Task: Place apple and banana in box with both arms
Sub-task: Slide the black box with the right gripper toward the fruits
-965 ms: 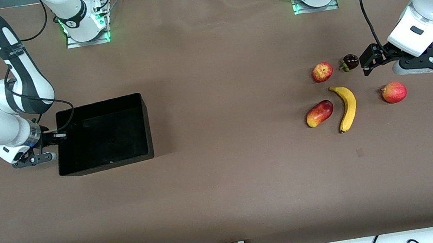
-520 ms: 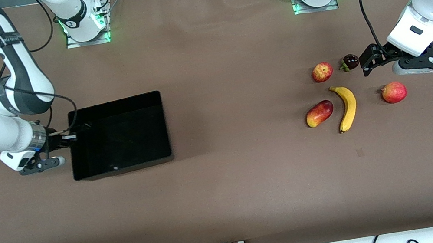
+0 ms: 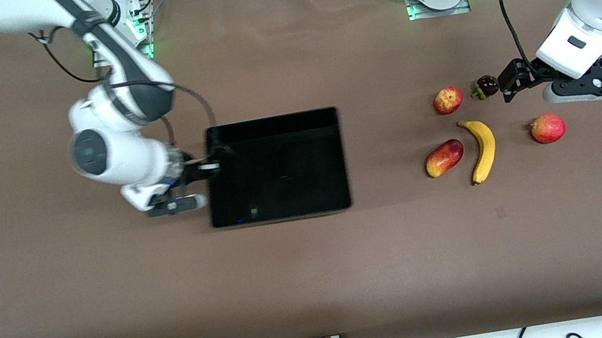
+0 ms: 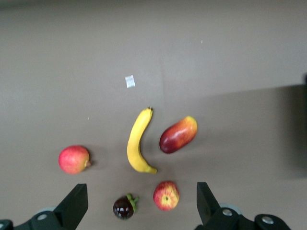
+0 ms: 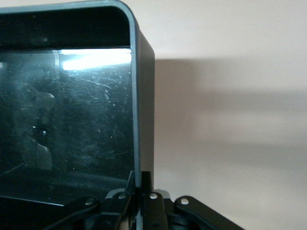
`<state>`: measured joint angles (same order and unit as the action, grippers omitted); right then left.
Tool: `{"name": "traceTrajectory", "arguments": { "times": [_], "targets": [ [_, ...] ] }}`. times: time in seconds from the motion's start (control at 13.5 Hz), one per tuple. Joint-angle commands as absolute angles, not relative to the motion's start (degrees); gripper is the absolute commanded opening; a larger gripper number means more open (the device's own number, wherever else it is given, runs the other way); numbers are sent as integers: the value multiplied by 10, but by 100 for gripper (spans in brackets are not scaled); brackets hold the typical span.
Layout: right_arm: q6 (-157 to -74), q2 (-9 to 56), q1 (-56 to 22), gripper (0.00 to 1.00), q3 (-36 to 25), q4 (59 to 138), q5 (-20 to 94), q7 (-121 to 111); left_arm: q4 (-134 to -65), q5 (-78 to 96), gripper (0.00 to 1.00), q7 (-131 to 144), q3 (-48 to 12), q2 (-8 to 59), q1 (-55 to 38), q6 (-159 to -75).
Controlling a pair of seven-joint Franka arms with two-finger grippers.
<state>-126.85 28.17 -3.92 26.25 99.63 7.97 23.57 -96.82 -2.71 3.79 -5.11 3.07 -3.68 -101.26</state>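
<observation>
The black box (image 3: 268,120) hangs in the air over mid-table. My right gripper (image 3: 213,165) is shut on the box wall (image 5: 143,120) at the right arm's end, its fingers pinching the rim (image 5: 143,179). The apple (image 3: 447,100), red with yellow patches, and the banana (image 3: 482,149) lie on the table toward the left arm's end. My left gripper (image 3: 593,87) hangs open and empty over the table beside the fruits. In the left wrist view its fingers (image 4: 76,203) stand wide apart, with the apple (image 4: 166,195) and banana (image 4: 138,141) below.
An oval red-and-yellow fruit (image 3: 444,158) lies beside the banana. A plain red fruit (image 3: 547,128) lies under the left gripper's edge. A dark purple fruit with a green stem (image 3: 486,85) sits beside the apple. A small pale tag (image 4: 129,81) lies on the table.
My right gripper has lifted the box and carried it toward the fruits, to over mid-table. The left arm has barely moved and the fruits have stayed put.
</observation>
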Motion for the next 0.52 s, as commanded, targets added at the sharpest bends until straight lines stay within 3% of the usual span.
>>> {"name": "traceTrajectory", "arguments": {
  "times": [0.0,0.22,0.45],
  "targets": [
    [-1338,332,-99,0,273,962,70,290,-956,-25,100,39,-54,32,-41,-991],
    [-1359,366,-136,0,274,961,-35,400,-955,-26,100,39,-55,31,-44,-959],
    [-1376,385,-147,0,274,961,-59,414,-956,-26,100,33,-54,53,-45,-937]
  ]
}}
